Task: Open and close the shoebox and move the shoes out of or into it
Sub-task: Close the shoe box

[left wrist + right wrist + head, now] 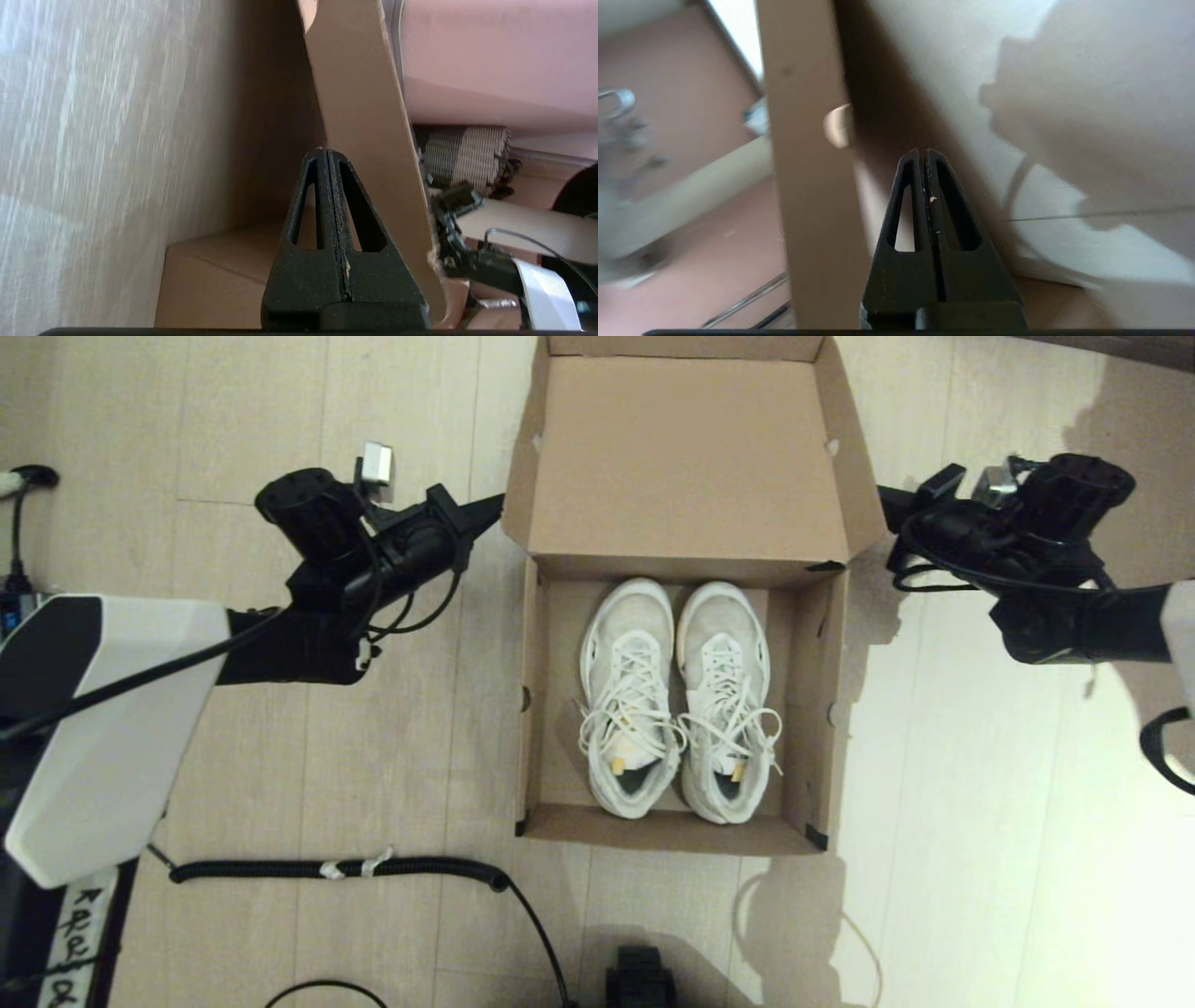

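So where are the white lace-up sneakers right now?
In the head view, the white lace-up sneakers sit side by side inside the open brown cardboard shoebox on the floor, midway between the two arms, toes pointing toward the raised lid.

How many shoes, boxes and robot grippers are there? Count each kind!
Shoes: 2, left shoe and right shoe
Shoebox: 1
Grippers: 2, left gripper and right gripper
Total: 5
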{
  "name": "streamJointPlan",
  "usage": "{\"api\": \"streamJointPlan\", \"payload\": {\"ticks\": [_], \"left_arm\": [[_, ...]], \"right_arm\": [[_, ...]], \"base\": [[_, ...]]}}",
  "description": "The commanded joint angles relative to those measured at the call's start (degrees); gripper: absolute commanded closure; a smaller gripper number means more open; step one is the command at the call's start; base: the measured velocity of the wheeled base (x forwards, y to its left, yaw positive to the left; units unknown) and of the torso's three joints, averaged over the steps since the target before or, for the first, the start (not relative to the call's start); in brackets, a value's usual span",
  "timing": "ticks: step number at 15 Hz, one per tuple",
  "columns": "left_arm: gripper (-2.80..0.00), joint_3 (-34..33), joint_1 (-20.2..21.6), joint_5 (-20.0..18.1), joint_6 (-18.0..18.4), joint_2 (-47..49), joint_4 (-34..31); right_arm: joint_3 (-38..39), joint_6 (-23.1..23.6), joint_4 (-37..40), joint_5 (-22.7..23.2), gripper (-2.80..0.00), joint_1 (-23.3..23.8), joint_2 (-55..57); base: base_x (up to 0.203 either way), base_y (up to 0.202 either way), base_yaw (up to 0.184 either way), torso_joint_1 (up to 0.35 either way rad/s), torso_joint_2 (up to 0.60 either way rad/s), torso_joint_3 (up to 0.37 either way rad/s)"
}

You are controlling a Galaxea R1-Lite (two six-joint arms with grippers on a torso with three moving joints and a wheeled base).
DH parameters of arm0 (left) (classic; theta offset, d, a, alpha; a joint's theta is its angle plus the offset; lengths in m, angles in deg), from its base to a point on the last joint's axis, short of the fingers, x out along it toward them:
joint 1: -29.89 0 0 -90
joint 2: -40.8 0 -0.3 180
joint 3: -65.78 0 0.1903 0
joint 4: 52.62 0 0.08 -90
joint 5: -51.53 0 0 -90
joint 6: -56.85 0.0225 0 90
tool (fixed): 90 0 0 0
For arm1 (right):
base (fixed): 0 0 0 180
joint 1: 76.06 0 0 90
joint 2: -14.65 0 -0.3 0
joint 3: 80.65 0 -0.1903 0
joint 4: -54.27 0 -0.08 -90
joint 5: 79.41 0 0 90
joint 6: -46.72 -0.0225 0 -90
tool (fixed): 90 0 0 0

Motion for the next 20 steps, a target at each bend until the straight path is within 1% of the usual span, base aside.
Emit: {"api": "streamJointPlan", "payload": {"ticks": [1,3,6,7,9,10,12,13,14,17,20], "left_arm": [[0.0,0.22,-0.07,-0.49,-0.3,1.12,0.26],[0.0,0.22,-0.07,-0.49,-0.3,1.12,0.7],[0.0,0.22,-0.07,-0.4,-0.3,0.52,0.87],[0.0,0.22,-0.09,-0.42,-0.3,0.5,0.79],[0.0,0.13,-0.43,-0.4,-0.48,0.72,0.96],[0.0,0.22,-0.43,-0.4,-0.48,0.94,0.96],[0.0,0.22,-0.34,-0.4,-0.48,1.3,0.96],[0.0,0.22,-0.34,-0.4,-0.48,1.57,0.96],[0.0,0.22,-0.34,-0.4,-0.48,1.65,0.96],[0.0,0.19,-0.25,-0.32,-0.48,1.23,1.13],[0.0,0.13,-0.34,-0.23,-0.56,0.85,1.31]], "right_arm": [[-2.43,-1.74,-0.92,0.73,0.0,-0.32,2.41],[-2.43,-3.47,-2.74,2.58,0.0,-1.49,3.15],[-2.57,-7.73,-6.21,2.67,0.0,-2.32,4.54],[-2.6,-10.48,-8.4,2.67,0.0,-2.36,4.84],[-2.98,-18.25,-12.75,2.67,0.0,-2.25,5.94],[-3.14,-21.04,-14.98,2.67,0.0,-2.14,7.02],[-3.13,-21.93,-15.91,2.51,0.0,-1.94,8.17],[-3.13,-23.36,-15.92,2.5,0.0,-1.92,8.26],[-3.2,-25.91,-16.42,2.43,0.0,-1.88,8.34],[-3.22,-31.13,-20.49,2.41,0.0,-1.96,9.62],[-3.22,-34.2,-23.53,2.57,0.0,-2.31,10.84]], "base": [[0.0,0.0,0.0,0.0,0.0,0.0],[0.0,0.0,0.0,0.0,0.0,0.0],[0.0,0.0,0.0,0.0,0.0,0.0],[0.0,0.0,0.0,0.0,0.0,0.0],[0.0,0.0,0.0,0.0,0.0,0.0],[0.0,0.0,0.0,0.0,0.0,0.0],[0.0,0.0,0.0,0.0,0.0,0.0],[0.0,0.0,0.0,0.0,0.0,0.0],[0.0,0.0,0.0,0.0,0.0,0.0],[0.0,0.0,0.0,0.0,0.0,0.0],[0.0,0.0,0.0,0.0,0.0,0.0]]}}
